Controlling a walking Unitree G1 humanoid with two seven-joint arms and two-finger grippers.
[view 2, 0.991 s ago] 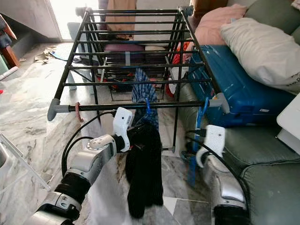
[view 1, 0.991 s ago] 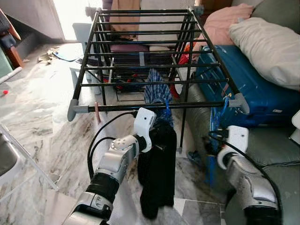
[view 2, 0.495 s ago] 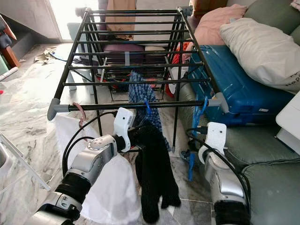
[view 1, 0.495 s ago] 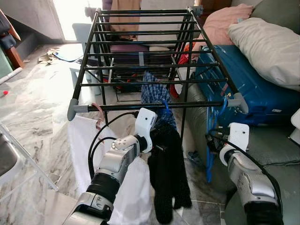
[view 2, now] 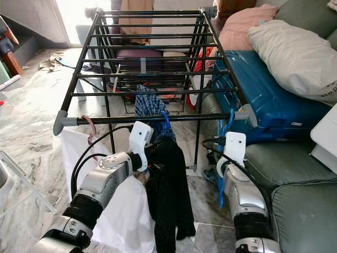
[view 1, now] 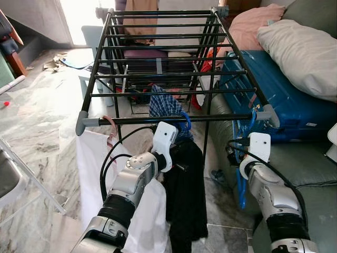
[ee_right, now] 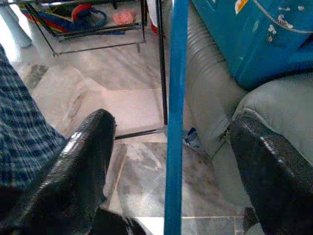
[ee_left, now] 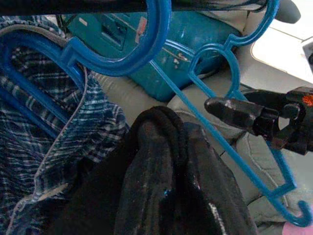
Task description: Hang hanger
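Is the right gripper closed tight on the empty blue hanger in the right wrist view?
No: the right gripper has its two black fingers spread wide apart, and the blue hanger runs between them untouched.

A blue plastic hanger (ee_left: 234, 122), bare, hangs by its hook from the front bar of the black drying rack (view 1: 158, 120) near the right corner, while a second blue hanger (ee_left: 73, 54) carrying a plaid shirt (view 1: 160, 104) hooks the same bar midway.

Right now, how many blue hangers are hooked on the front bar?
2. One blue hanger carries the checked shirt near the bar's middle. The other hangs bare at the right end, between the right pincer's open fingers. Clothes may hide more.
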